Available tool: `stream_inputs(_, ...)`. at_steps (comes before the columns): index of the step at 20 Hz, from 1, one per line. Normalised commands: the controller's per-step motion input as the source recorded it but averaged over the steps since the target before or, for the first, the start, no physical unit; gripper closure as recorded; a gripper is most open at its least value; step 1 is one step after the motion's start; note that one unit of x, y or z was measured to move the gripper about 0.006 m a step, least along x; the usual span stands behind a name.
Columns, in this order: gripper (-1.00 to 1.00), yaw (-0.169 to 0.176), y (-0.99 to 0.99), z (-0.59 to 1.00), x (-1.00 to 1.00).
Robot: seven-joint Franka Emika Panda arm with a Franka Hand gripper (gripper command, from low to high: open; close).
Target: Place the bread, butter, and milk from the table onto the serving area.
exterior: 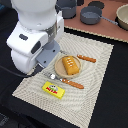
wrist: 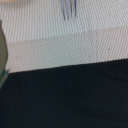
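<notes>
The bread [exterior: 70, 65] lay on the plate [exterior: 61, 70] on the serving area [exterior: 95, 90]; the butter [exterior: 53, 90] sat on the mat nearby. The tool's state couldn't be told, hidden behind the arm [exterior: 32, 35]

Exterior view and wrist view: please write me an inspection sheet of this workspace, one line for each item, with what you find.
Surface: black table with a cream woven placemat on it; the wrist view shows the placemat edge against the black top.
Job's things: bread lies on the round tan plate; butter lies flat on the placemat, near its edge; milk not seen.
Clutter: fork and knife beside the plate.
End effector: hidden behind the white arm; state cannot be told.
Cables: a black one runs from the arm across the exterior view's left.
Surroundings: reddish-brown board with grey pots and a tan bowl at the exterior view's right.
</notes>
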Motion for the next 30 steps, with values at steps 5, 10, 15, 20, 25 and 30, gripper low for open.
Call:
stream_inputs(5, -1.00, 0.001, 0.31, -0.26, -0.66)
stream_inputs(10, -1.00, 0.000, 0.21, -0.29, -0.62)
stream_inputs(15, -1.00, 0.000, 0.26, -0.10, -0.64)
stream_inputs(20, -1.00, 0.000, 0.59, 0.29, -0.78)
stream_inputs(25, -1.00, 0.000, 0.74, 0.15, -0.69)
stream_inputs(30, -1.00, 0.001, 0.71, 0.07, -0.66)
